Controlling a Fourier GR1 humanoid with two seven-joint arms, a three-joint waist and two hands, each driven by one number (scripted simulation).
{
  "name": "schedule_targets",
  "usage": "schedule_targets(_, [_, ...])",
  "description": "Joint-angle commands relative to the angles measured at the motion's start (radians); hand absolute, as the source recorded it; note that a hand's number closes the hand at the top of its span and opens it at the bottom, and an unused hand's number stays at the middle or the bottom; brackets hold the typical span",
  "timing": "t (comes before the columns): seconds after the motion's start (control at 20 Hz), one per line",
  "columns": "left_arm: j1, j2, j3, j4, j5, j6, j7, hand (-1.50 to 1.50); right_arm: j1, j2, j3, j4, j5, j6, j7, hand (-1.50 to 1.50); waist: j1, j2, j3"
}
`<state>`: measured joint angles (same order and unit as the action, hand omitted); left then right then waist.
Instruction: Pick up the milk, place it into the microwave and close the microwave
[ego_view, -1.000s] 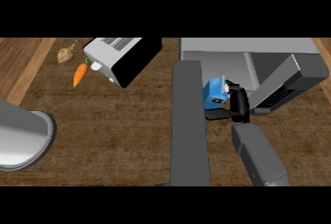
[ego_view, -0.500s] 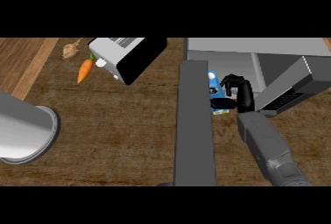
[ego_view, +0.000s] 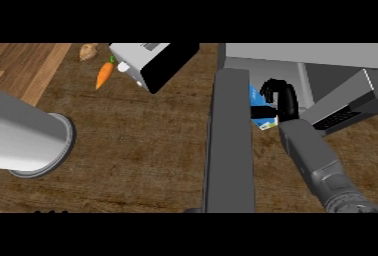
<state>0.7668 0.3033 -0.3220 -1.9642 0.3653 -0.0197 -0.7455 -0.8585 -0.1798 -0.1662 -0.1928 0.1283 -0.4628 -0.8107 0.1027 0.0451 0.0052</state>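
Observation:
The blue and white milk carton (ego_view: 258, 106) is at the mouth of the grey microwave (ego_view: 325, 65), just right of its open door (ego_view: 229, 145). The door reaches toward me as a long grey slab seen edge-on. My right hand (ego_view: 283, 100) is shut on the carton from the right and hides much of it. Its grey forearm (ego_view: 319, 165) comes in from the lower right. Only a dark sliver of my left hand (ego_view: 46, 212) shows at the lower left edge.
A big grey cylinder (ego_view: 29, 142) fills the left side above the wooden counter. At the back stand a white and black toaster (ego_view: 156, 64), a carrot (ego_view: 105, 75) and a pale knobbly root (ego_view: 88, 50). The microwave's control panel (ego_view: 341, 117) lies right of my forearm.
My right hand has tilted the milk. The view has shifted, so the door and the cylinder sit further right.

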Motion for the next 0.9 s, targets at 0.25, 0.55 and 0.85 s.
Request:
schedule_targets(0.25, [-0.027,-0.005,-0.001,0.006,0.008,-0.011,0.002,-1.50,-0.094,-0.010,-0.037,0.024,-0.004,-0.108,-0.013,1.50,0.038,0.012,0.002])
schedule_targets(0.55, [-0.017,0.014,0.019,0.031,0.014,-0.027,-0.005,-1.50,-0.114,-0.017,-0.079,0.008,-0.024,-0.168,-0.070,1.50,0.048,0.015,0.001])
schedule_targets(0.85, [-0.027,0.006,0.012,0.061,0.008,-0.030,-0.011,-1.50,-0.129,-0.034,-0.093,0.016,-0.006,-0.351,-0.059,1.50,0.058,0.019,-0.001])
